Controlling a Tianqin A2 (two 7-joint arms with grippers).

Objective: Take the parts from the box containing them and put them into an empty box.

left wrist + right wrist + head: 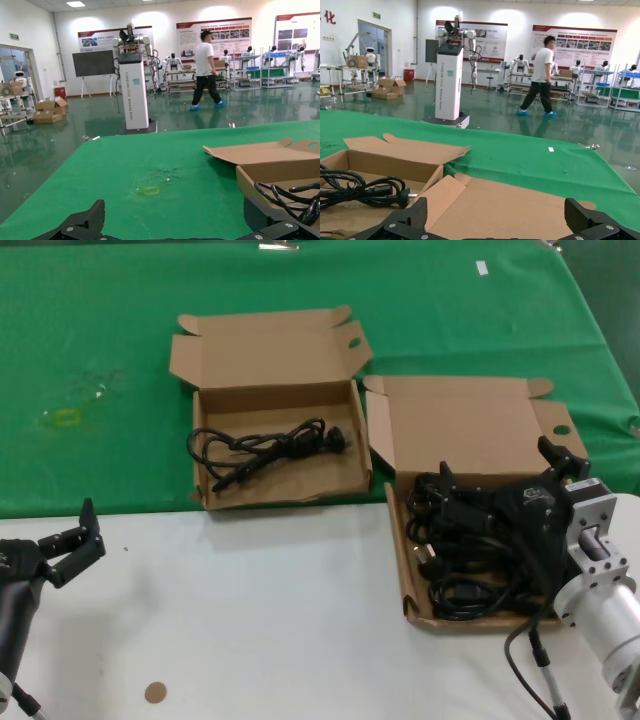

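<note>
The box containing the parts [455,425] stands at the right, its broad lid [520,205] folded back, with a pile of black cables [470,550] inside. My right gripper [497,462] hangs open just over that pile, nothing between its fingers [417,212]. The other box [270,365], with splayed lid ears, sits to the left and holds one black power cable [265,445], also seen in the right wrist view [365,192] and the left wrist view [290,195]. My left gripper [68,530] waits open over the white surface at the front left, holding nothing [175,215].
Green cloth [100,320] covers the far part of the table and a white surface [250,610] the near part. A small brown disc [154,692] lies near the front edge. A yellowish mark [65,417] shows on the cloth at the left.
</note>
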